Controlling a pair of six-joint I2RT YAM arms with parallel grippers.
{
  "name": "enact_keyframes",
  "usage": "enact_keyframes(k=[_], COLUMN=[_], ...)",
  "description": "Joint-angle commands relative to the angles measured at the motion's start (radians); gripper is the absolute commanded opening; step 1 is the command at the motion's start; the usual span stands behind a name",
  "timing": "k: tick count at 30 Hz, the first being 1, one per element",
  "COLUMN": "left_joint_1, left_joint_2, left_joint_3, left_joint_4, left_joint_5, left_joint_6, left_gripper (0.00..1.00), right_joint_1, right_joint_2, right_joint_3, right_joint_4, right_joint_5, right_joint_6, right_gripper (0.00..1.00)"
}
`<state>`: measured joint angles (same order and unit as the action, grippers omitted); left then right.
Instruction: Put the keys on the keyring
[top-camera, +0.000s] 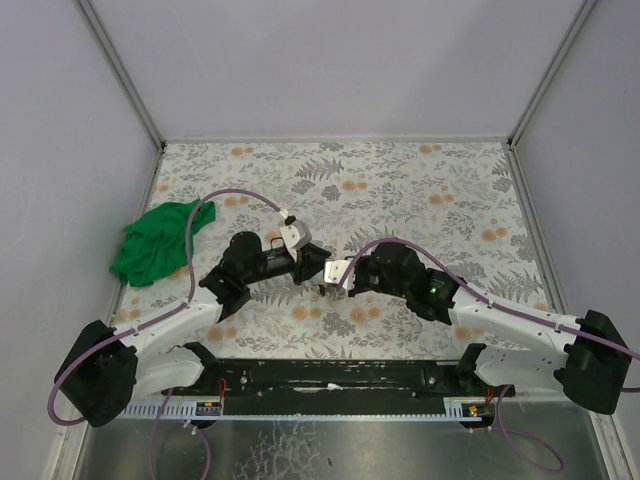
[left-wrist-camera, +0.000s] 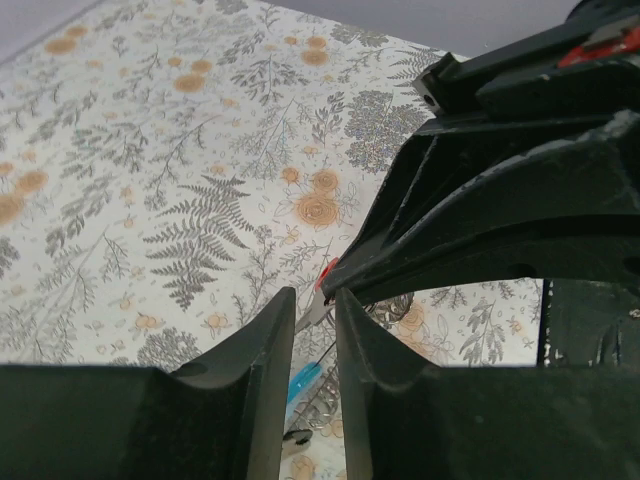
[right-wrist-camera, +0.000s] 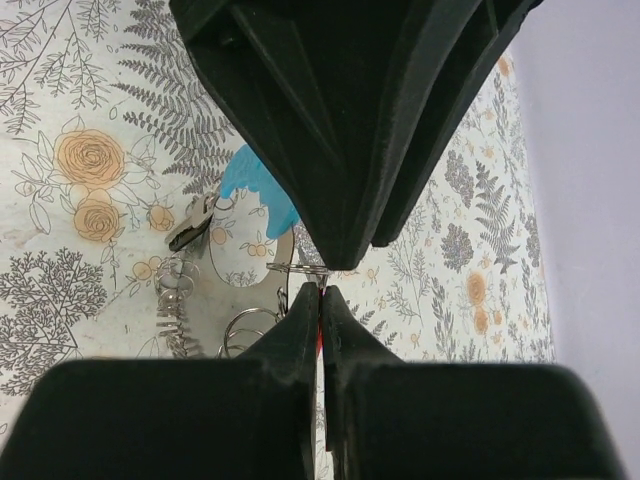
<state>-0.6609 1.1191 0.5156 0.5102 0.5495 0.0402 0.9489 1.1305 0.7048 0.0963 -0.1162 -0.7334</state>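
Holds the red-tagged key (left-wrist-camera: 328, 271) clenched in the right gripper (right-wrist-camera: 319, 297), close by the keyring (right-wrist-camera: 255, 187) with its light-blue arc, mid-way across the floral tabletop (top-camera: 400, 190). Meets the left gripper (left-wrist-camera: 314, 300) nose to nose there, its fingers a sliver apart; can't tell if gripping anything. Shows the green cloth (top-camera: 158, 241) well off left.

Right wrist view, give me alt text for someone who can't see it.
The right pincer, shut on a sliver of red tag, faces the left pincer, their tips almost meeting above a floral tabletop. Behind them lie the keyring with its light-blue arc, a dark-tagged key and small metal rings.
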Motion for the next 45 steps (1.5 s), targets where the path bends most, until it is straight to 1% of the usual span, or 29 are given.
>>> enact_keyframes(k=[1,10,16,22,24,27,33,40,45], left_joint_1=[-0.005,-0.005,-0.005,-0.004,-0.006,-0.008,-0.009,-0.014,-0.022], left_joint_2=[-0.03,-0.048,-0.075,-0.049,-0.041,-0.046,-0.06,-0.135,-0.142], left_joint_3=[0.034,0.131,0.146,0.138,0.135,0.121,0.085,0.025,0.013], left_joint_4=[-0.063,-0.236,-0.242,-0.253,-0.259,-0.288,-0.313,-0.268,-0.233], left_joint_5=[-0.035,-0.053,-0.061,-0.06,-0.063,-0.105,-0.172,-0.199,-0.215], left_joint_6=[-0.139,-0.337,-0.447,-0.507,-0.514,-0.5,-0.477,-0.443,-0.403], left_gripper=[0.23,0.22,0.22,0.21,0.21,0.21,0.24,0.29,0.31], right_joint_1=[-0.002,-0.002,0.002,0.011,0.014,0.016,0.016,0.016,0.019], right_joint_2=[-0.005,0.017,0.041,0.066,0.075,0.09,0.126,0.166,0.177], right_joint_3=[0.084,0.113,0.152,0.197,0.211,0.236,0.297,0.353,0.374], right_joint_4=[0.046,0.012,-0.025,-0.075,-0.087,-0.116,-0.188,-0.246,-0.27], right_joint_5=[0.012,0.023,0.037,0.05,0.056,0.061,0.065,0.078,0.075], right_joint_6=[-0.005,0.01,0.037,0.063,0.073,0.098,0.151,0.2,0.214], right_gripper=[0.0,0.0,0.0,0.0,0.0,0.0,0.0,0.0,0.0])
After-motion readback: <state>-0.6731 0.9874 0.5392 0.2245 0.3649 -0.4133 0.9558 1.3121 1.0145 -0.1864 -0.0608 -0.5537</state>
